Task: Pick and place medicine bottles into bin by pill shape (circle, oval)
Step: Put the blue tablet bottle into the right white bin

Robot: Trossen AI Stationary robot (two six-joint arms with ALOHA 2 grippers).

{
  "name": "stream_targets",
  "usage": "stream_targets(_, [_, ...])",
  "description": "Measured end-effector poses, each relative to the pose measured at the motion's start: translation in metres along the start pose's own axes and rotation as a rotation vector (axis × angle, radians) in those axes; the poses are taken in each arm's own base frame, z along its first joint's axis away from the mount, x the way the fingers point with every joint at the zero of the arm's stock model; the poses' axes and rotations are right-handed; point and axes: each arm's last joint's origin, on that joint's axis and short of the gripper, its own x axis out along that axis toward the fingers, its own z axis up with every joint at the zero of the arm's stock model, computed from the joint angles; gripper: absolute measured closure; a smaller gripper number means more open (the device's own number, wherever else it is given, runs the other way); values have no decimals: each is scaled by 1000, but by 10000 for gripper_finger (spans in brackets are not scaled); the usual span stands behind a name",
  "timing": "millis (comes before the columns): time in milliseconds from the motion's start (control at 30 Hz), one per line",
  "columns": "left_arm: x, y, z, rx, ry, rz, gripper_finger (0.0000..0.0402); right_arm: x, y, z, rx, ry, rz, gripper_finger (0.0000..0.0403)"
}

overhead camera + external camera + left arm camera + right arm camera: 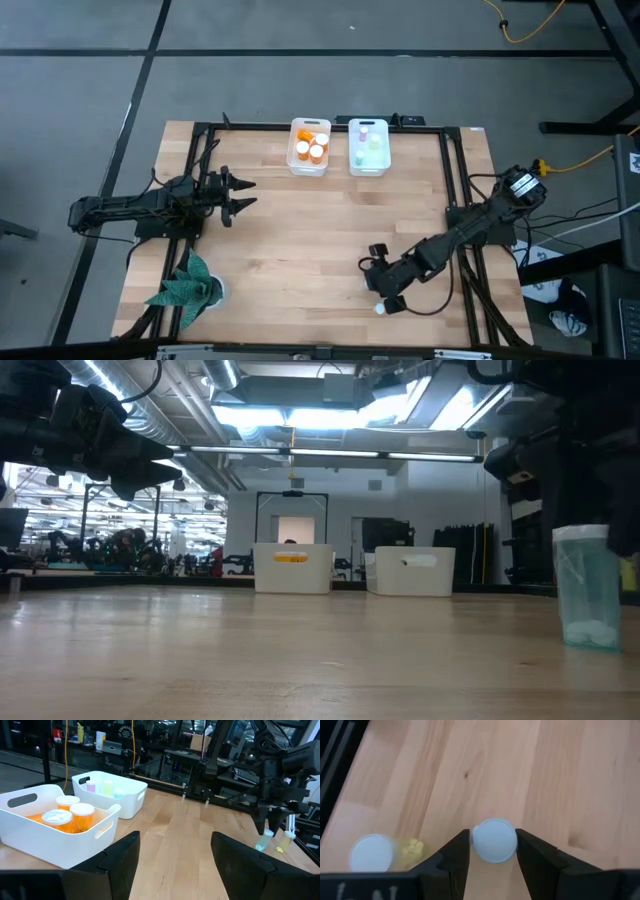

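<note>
Two small pale bottles with white caps stand at the table's near right. One [494, 840] holds white pills [590, 630]. The other [370, 852] holds yellow pills and also shows in the left wrist view [286, 840]. My right gripper [492, 837] is open above the first bottle, pointing down, one finger on each side of its cap; in the low view a finger reaches down beside the cap [580, 535]. A white bin [310, 147] at the far edge holds orange bottles [75, 815]. The bin [368, 147] beside it holds pale bottles. My left gripper [245, 195] is open and empty at the left.
A black frame [450, 180] runs around the table top, and its rails pass under both arms. A green leafy object [185, 290] sits at the near left corner. Bare wood lies between the bins and the two standing bottles.
</note>
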Motion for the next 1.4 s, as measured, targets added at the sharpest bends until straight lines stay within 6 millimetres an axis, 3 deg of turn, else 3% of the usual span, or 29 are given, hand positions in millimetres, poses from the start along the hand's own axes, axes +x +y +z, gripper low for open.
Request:
stream_targets(300, [0,0,0,0,0,0,165,6,-9,2,25,5,-23,244])
stream_targets(433, [0,0,0,0,0,0,165,6,-13,5,31,-25,-99,264])
stream_targets(533, [0,0,0,0,0,0,165,5,-21,8,49,-46,-159,288])
stream_targets(733, [0,0,0,0,0,0,165,-5,-43,16,109,-94,-261,291])
stream_targets(933, [0,0,0,0,1,0,165,-48,-83,22,189,-172,-541,284])
stream_targets(1167, [0,0,0,0,0,0,165,-105,-145,15,384,-222,-712,287])
stream_targets(1400, [0,0,0,0,1,0,165,-119,-208,1,503,-161,-827,286])
